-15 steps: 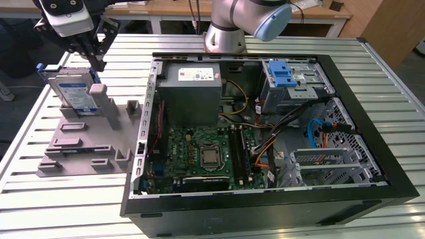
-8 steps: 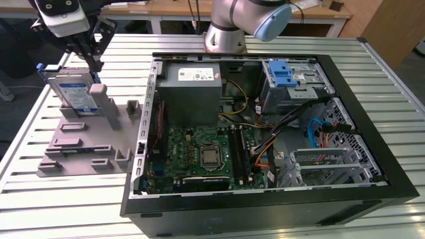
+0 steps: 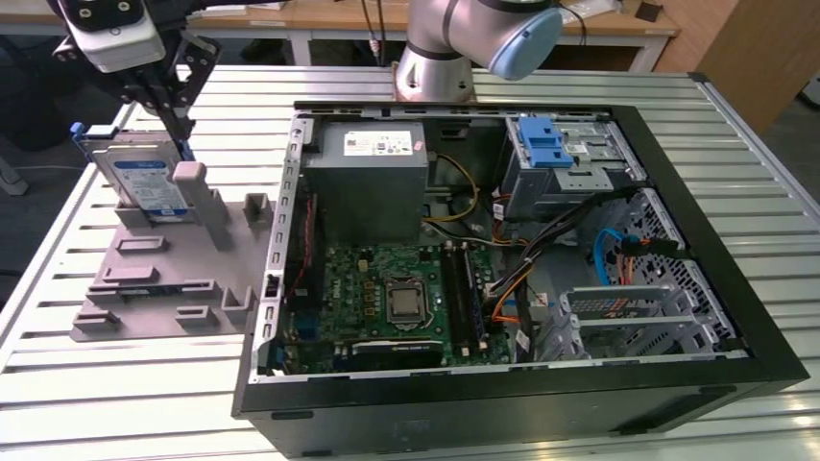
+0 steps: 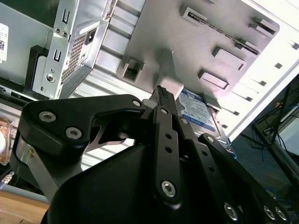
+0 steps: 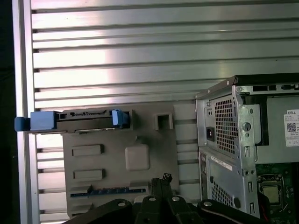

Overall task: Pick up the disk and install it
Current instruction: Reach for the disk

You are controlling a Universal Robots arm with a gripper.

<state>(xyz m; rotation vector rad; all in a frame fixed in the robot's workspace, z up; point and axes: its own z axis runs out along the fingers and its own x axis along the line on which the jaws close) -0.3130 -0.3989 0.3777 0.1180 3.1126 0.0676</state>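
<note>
Currently the gripper (image 3: 176, 130), fingers pinched together around nothing, hovers above the grey fixture (image 3: 154, 288), where the disk (image 3: 141, 182) stands upright on edge.

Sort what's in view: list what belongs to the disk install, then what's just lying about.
Job in hand: disk, standing upright in the grey holder; claw above it; open computer case, likely where it goes.

Lying about: power-supply box, motherboard, cables, slatted table.
</note>
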